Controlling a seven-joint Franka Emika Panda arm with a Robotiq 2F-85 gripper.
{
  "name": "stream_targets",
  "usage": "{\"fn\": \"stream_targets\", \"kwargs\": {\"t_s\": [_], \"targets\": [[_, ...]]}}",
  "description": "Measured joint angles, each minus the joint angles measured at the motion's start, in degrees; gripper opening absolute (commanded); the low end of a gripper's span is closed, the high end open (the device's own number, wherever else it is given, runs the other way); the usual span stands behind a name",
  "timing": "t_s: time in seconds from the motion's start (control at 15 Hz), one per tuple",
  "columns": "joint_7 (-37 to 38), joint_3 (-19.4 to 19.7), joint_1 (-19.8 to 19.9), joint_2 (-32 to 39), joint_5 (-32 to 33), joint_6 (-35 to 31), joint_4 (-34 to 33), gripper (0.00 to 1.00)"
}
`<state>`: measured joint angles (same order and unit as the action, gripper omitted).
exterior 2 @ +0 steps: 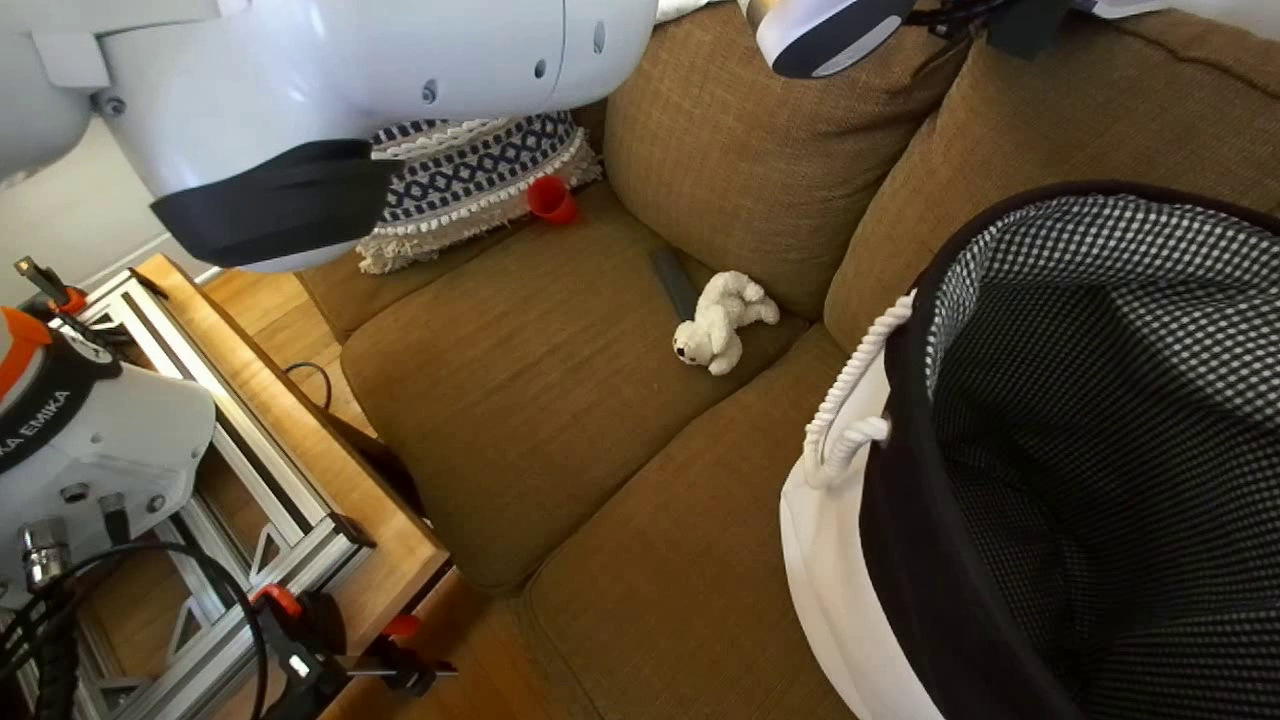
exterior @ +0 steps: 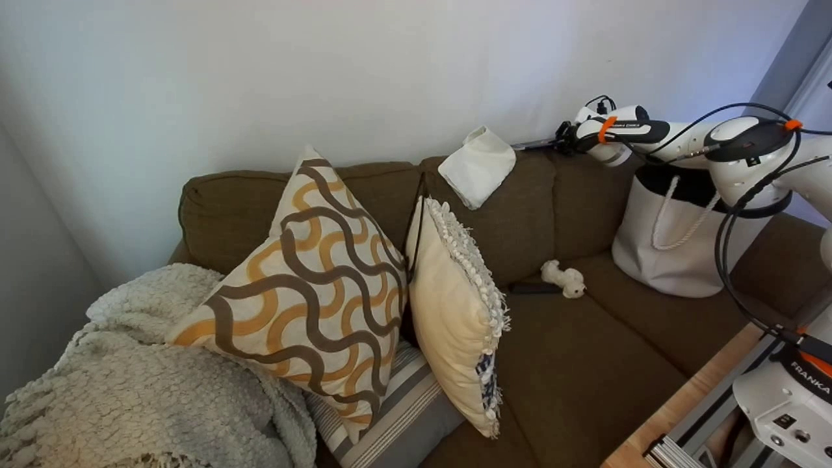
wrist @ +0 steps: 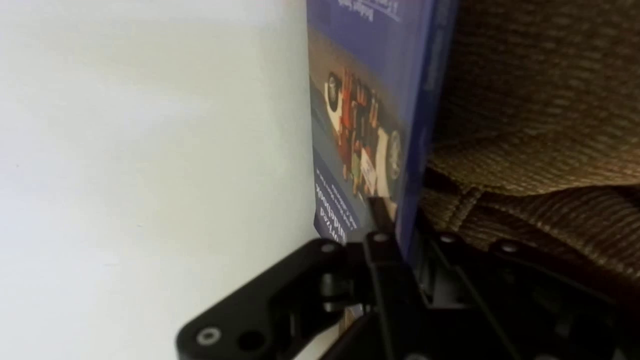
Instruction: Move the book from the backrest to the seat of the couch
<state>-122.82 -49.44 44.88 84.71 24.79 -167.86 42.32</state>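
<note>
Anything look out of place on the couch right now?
The white cloth hangs crooked over the backrest; a toy and a red cup are on the seat, clutter where the book is to go. I see no spill or damage.

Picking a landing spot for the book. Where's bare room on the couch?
Biggest patch: the seat between the plush toy, red cup and front edge. Another: the next seat cushion, up to the white basket. Crowded: beside the backrest, where the toy lies by a dark flat object, and the end opposite the basket: pillows and fleece blanket.
</note>
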Motion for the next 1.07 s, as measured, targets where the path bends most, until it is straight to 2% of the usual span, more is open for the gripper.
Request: {"fn": "stream_targets", "kwargs": {"t_s": [0.27,0.47,0.6,0.73,1.07], "targets": [[1.5,-0.15,2.88,-4.19,0.23,0.12,7.3,0.03],[1.68,-3.4,6.57,-7.48,0.22,4.6,14.94,0.03],[3.89,-3.36,8.44,-10.35,0.29,6.95,20.12,0.03],[8.8,-1.2,9.59,-13.94,1.01,5.67,25.17,0.03],[28.09,10.0,9.21,-25.78,1.7,-8.23,39.03,0.03]]}}
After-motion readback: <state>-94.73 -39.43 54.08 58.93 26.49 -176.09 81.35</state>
